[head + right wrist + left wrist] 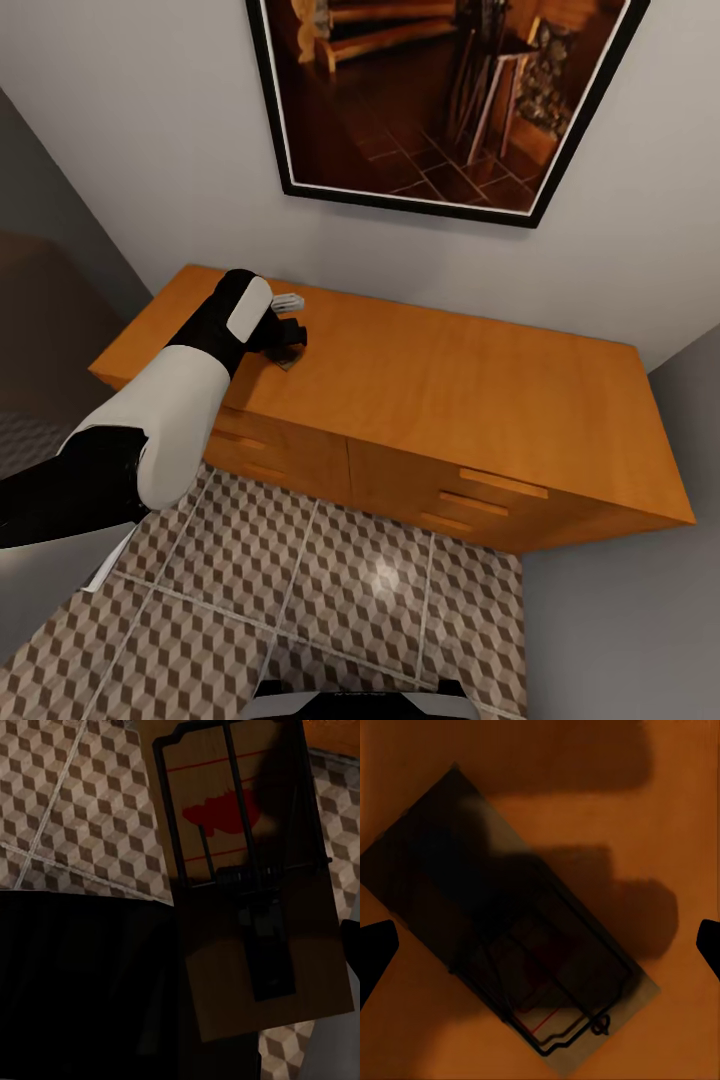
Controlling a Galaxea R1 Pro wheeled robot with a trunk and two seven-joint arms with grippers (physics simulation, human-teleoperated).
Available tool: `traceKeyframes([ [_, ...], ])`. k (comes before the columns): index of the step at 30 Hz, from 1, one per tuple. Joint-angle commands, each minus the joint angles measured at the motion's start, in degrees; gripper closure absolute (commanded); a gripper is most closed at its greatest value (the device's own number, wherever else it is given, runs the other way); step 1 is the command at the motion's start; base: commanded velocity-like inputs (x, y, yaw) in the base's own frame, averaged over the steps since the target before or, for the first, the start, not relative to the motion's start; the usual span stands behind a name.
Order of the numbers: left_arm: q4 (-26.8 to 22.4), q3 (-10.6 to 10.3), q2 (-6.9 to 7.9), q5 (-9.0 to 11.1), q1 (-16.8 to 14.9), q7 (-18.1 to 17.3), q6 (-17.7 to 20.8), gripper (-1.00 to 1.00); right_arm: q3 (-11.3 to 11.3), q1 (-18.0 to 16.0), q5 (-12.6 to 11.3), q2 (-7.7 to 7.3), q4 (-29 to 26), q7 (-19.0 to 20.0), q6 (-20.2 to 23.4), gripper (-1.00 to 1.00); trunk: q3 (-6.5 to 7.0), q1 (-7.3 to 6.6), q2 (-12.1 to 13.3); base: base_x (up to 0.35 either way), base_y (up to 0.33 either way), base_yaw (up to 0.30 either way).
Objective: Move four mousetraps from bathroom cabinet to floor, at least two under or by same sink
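Note:
The orange-brown cabinet (450,390) stands against the wall, its top bare at the right. My left gripper (284,342) hangs open just above a mousetrap (291,359) near the top's back left. In the left wrist view that mousetrap (547,975) lies diagonally in shadow, between the two dark fingertips (376,949) of the left gripper (540,945), which do not touch it. A second, paler mousetrap (288,299) lies just behind. In the right wrist view my right gripper (259,952) holds a mousetrap (255,892) with a red mark over the bathroom floor (82,810).
A large dark-framed picture (440,100) hangs on the wall over the cabinet. Grey walls close in at the left and right. Cube-patterned tiles (330,570) run in front of the drawers and their bar handles (503,484). My base (350,700) shows at the lower edge.

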Motion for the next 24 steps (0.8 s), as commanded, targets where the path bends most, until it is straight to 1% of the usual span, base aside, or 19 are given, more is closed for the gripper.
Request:
traceKeyframes([
  [1,0.0,0.1,-0.03,0.5,0.0,0.5,0.1,-1.0,0.3,0.0,-0.7,-0.02,0.0,0.6,-0.1,1.0,-0.07,0.04,-0.1,0.037,0.0,0.0],
  [24,0.0,0.1,-0.03,0.5,0.0,0.5,0.1,-1.0,0.3,0.0,-0.7,-0.02,0.0,0.6,-0.1,1.0,-0.08,0.04,-0.1,0.002,0.0,0.0],
])
